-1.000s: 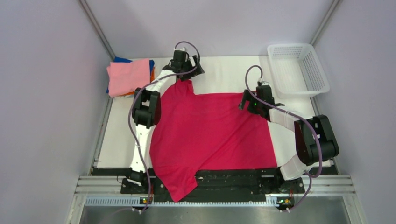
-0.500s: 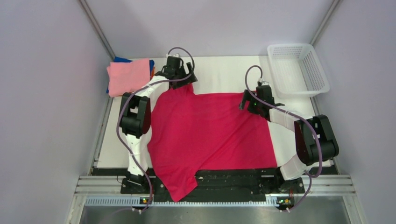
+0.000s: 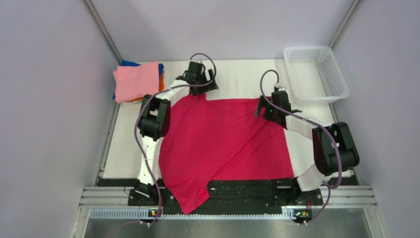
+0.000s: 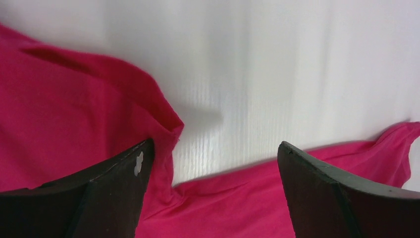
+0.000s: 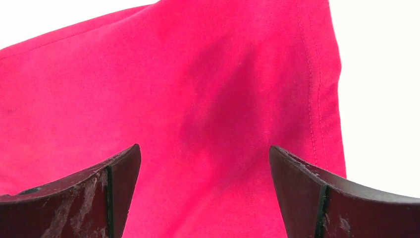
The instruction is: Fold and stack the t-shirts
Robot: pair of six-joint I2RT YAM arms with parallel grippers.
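A crimson-red t-shirt [image 3: 225,141] lies spread across the white table, one sleeve hanging over the near edge. My left gripper [image 3: 202,85] is open over the shirt's far left corner; in the left wrist view [image 4: 213,163] its jaws stand wide apart over a bunched sleeve [image 4: 99,114] and bare table. My right gripper [image 3: 265,106] is open above the shirt's far right corner; the right wrist view [image 5: 205,163] shows red cloth [image 5: 198,89] with its stitched hem between the jaws. A folded stack with a light pink t-shirt [image 3: 136,81] on top, orange and blue edges beneath, sits at the far left.
A white plastic mesh basket [image 3: 317,74] stands at the far right corner. Grey walls close in both sides. The black arm rail [image 3: 247,191] runs along the near edge.
My left gripper swung left and then back right along the shirt's far left corner. The right arm has stayed still.
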